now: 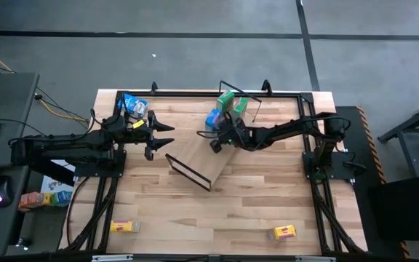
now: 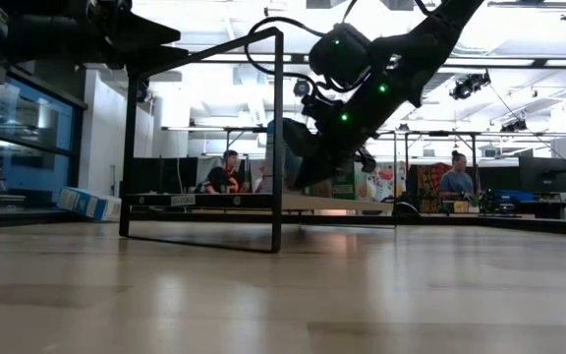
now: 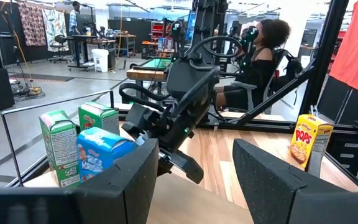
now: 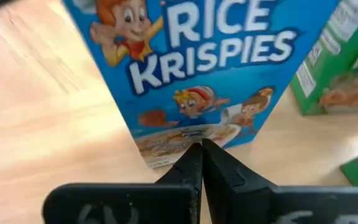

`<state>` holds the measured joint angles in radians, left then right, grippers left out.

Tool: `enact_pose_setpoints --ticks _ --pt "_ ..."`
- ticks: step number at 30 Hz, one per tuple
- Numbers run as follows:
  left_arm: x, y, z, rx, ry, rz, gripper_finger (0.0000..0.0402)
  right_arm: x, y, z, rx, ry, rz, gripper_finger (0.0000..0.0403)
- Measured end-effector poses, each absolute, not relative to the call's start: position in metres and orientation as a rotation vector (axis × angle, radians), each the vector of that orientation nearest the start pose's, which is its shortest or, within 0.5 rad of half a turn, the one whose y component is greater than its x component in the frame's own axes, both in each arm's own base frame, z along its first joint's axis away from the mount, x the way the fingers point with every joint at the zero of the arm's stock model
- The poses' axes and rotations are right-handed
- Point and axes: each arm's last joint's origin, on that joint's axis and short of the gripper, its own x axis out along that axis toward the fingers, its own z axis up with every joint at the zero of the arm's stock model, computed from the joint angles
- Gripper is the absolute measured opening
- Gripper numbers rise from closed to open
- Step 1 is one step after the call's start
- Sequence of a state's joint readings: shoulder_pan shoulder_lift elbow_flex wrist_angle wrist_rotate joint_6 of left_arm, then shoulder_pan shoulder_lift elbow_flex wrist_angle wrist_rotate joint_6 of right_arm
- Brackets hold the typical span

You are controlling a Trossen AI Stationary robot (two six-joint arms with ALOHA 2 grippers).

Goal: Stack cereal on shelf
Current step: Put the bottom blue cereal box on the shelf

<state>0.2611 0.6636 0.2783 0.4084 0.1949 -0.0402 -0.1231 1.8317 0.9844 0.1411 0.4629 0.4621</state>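
Up close, right gripper [image 4: 201, 149] fingers pressed shut — touching glossy blue cardboard box [image 4: 197, 68]; left gripper [image 3: 194, 180] fingers parted.

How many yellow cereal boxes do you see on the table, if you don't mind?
2: one yellow box lies near the table's front edge on the left, another yellow box on the right. None seems hidden.

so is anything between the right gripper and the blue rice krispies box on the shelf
Nothing visible. The shut right gripper points straight at the blue cardboard Rice Krispies box, close to its lower front on the light-wood shelf board. The green cardboard boxes stand off to one side.
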Motion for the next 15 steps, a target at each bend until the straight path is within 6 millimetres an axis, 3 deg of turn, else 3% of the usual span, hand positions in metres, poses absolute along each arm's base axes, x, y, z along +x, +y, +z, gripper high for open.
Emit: enact_pose_setpoints --ticks 15 --pt "0.1539 0.0353 0.2318 -0.035 -0.023 0.066 0.0198 0.3609 -0.06 0.1536 0.28 0.586 -0.698 0.0"
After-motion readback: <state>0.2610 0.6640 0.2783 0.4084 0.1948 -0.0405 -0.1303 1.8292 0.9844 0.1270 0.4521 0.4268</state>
